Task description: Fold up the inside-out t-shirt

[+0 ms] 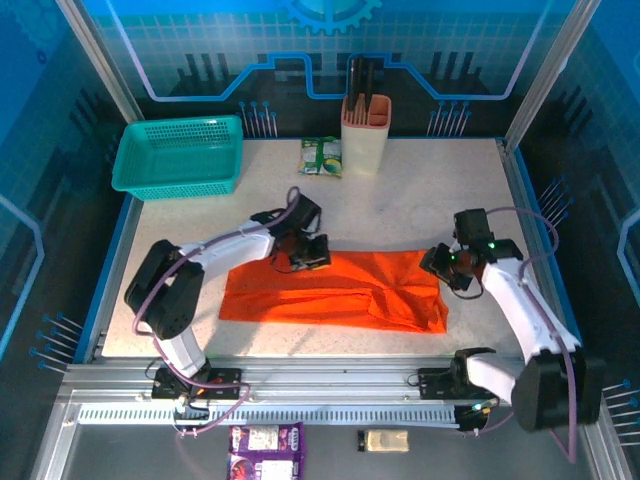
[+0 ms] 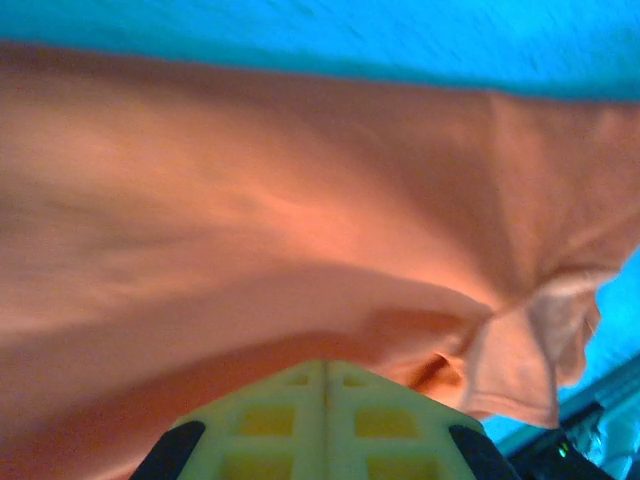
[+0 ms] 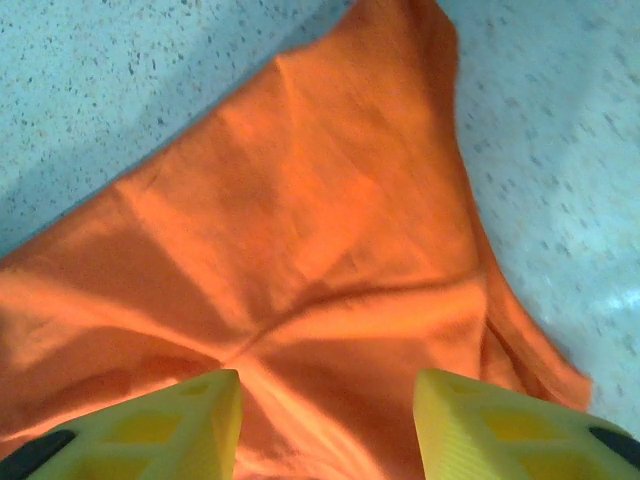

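T-shirt [image 1: 335,290]: orange, flat on the worktop [image 1: 400,210], in the middle towards the near side. It is folded into a long band running left to right, wrinkled, with a lengthwise crease. The right end is wider, with a loose corner towards the near edge.

Left fingers [image 1: 310,256]: at the far edge of the band, left of centre. In the left wrist view they are pressed together with no gap, orange cloth shows beyond the tips and its creases gather off to the right, so it is unclear whether they pinch the t-shirt edge.

Right fingers [image 1: 438,262]: at the right end of the band, far corner. In the right wrist view they stand about halfway apart, with nothing gripped. The cloth lies flat below the gap, with creases fanning out from it, and bare speckled worktop shows around the corner.

Basket [image 1: 180,157]: teal mesh, at the far left corner, well apart from the t-shirt. Green packet [image 1: 322,156] and beige holder [image 1: 365,133]: at the far edge, centre, just beside each other.
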You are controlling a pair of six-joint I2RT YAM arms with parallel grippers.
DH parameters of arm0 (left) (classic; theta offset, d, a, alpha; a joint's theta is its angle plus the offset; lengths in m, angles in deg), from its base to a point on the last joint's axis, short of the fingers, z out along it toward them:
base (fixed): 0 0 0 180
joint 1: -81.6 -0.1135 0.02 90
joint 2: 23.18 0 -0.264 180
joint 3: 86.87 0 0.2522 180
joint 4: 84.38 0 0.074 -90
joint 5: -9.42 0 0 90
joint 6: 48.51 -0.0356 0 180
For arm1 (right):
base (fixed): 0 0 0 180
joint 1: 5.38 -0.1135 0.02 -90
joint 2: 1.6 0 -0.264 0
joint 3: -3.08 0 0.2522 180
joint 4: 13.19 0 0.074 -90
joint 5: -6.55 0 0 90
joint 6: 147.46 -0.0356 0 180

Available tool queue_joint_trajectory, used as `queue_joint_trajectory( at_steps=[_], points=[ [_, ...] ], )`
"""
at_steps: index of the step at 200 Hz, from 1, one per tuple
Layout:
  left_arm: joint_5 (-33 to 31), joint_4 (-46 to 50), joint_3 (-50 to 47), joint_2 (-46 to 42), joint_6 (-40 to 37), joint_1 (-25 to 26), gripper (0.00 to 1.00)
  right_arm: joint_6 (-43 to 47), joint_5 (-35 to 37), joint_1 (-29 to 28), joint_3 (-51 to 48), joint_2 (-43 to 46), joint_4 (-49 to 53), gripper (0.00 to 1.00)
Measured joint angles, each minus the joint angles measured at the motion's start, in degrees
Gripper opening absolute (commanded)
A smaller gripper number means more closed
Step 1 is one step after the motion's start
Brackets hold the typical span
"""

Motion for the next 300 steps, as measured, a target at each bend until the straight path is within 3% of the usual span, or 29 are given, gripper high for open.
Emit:
queue_joint_trajectory(
  at_steps=[45,81,102,126,170,196,223,267,300],
  points=[
    [-1.64,3.56,-6.05,-0.09,-6.21,-12.09,0.04,4.92,-7.50,2.95,1.25,-12.94,-10.47,0.74],
    [-1.51,3.34,-9.97,1.05,-8.28,-18.75,0.04,5.29,-12.59,5.73,1.77,-21.55,-19.78,0.85],
    [1.01,1.20,-11.78,0.87,-8.39,-21.29,0.04,4.50,-14.40,8.35,3.37,-28.72,-21.81,0.85],
    [2.99,-1.11,-13.64,0.07,-8.31,-22.51,0.04,3.28,-16.20,10.91,5.79,-31.17,-23.89,0.83],
    [3.32,-1.99,-15.28,-2.78,-7.26,-22.86,0.08,3.15,-17.07,11.26,6.08,-29.22,-22.18,0.82],
    [3.08,0.87,-14.32,-8.17,-7.10,-22.67,0.10,4.92,-16.04,9.79,7.15,-21.68,-16.50,0.75],
    [1.51,3.87,-10.91,-12.33,-7.34,-19.69,0.10,9.38,-9.49,6.19,10.16,-16.57,-9.42,0.62],
    [0.70,4.20,-12.46,-13.44,-7.04,-14.91,0.10,16.61,1.92,5.01,9.86,-18.99,-1.11,0.41],
    [0.55,4.22,-15.19,-13.46,-6.88,-14.91,0.10,19.98,4.24,5.64,9.44,-22.47,0.52,0.39]
  ],
)
